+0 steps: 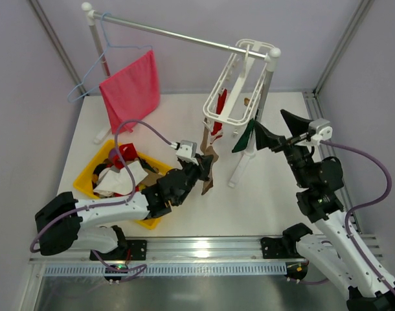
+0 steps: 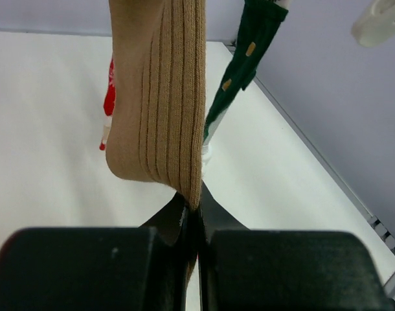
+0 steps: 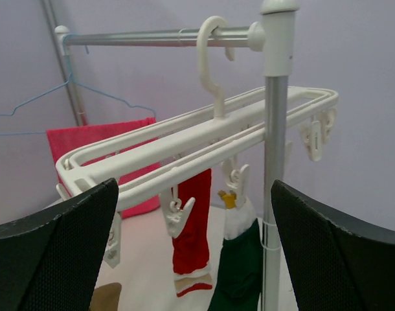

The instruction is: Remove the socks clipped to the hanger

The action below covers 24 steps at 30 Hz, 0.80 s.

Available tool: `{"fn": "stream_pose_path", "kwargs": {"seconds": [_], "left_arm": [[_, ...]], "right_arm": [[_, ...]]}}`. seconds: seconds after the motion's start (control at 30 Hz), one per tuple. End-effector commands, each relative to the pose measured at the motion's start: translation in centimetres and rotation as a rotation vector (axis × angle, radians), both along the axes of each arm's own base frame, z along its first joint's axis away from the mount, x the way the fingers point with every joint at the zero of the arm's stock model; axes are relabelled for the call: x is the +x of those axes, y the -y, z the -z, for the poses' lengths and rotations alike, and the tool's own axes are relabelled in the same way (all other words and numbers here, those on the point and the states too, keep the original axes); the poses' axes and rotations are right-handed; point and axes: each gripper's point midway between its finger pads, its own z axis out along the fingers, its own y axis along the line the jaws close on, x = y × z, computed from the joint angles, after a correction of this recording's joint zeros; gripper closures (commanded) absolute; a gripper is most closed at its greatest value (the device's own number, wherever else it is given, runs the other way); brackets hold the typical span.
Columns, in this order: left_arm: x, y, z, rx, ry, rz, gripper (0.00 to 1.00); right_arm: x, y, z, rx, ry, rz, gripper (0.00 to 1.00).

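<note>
My left pincer (image 2: pixel 192 217) is clenched on the lower edge of the tan-brown ribbed sock (image 2: pixel 162 97). The sock rises from my fingers and out of the top of my wrist view, so I cannot tell whether a clip grips its upper end. It hangs near the middle of the table (image 1: pixel 262 207), below the near end of the white drying hanger (image 1: pixel 233 91). The hanger's hook sits over the metal rail (image 1: pixel 165 32). A red sock (image 3: pixel 192 227) and a dark green sock (image 3: pixel 239 265) hang clipped under the frame, side by side. My right pincer (image 1: pixel 278 129) is spread wide, holding nothing, just right of the green sock. At the near left a yellow bin (image 1: pixel 87 178) holds small loose socks (image 1: pixel 123 170). Far left on the rail hang a pink-red cloth (image 1: pixel 131 91) and a light-blue wire hanger (image 1: pixel 97 65).
</note>
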Motion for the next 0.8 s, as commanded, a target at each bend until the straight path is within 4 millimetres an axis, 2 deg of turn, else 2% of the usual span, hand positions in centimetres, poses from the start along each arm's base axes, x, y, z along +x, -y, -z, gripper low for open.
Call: {"fn": "stream_pose_path", "kwargs": {"seconds": [0.0, 0.07, 0.13, 0.33, 0.47, 0.6, 0.77], "left_arm": [[-1.1, 0.4, -1.0, -0.03, 0.016, -0.002, 1.0], [-2.1, 0.8, -1.2, -0.035, 0.023, 0.002, 1.0], [-2.8, 0.7, -1.1, -0.022, 0.037, 0.005, 1.0], [-5.9, 1.4, -1.9, 0.006, 0.108, 0.022, 1.0], [-6.4, 1.7, -2.4, 0.01, 0.125, 0.027, 1.0], [-6.1, 1.6, -2.4, 0.023, 0.134, 0.006, 1.0], [-5.5, 1.2, -2.2, 0.049, 0.135, -0.04, 1.0]], "right_arm": [[-0.6, -3.1, -0.5, -0.065, 0.008, -0.15, 0.0], [-0.8, -4.8, -0.2, -0.106, 0.013, -0.233, 0.0], [-0.7, -5.2, -0.2, -0.105, 0.015, -0.252, 0.0], [2.2, -4.1, 1.2, -0.089, -0.067, -0.136, 0.0], [2.8, -3.7, 1.4, -0.086, -0.08, -0.105, 0.0], [2.1, -2.4, 0.8, -0.077, -0.061, -0.053, 0.0], [-0.1, -1.2, -0.6, -0.059, -0.006, -0.038, 0.0]]}}
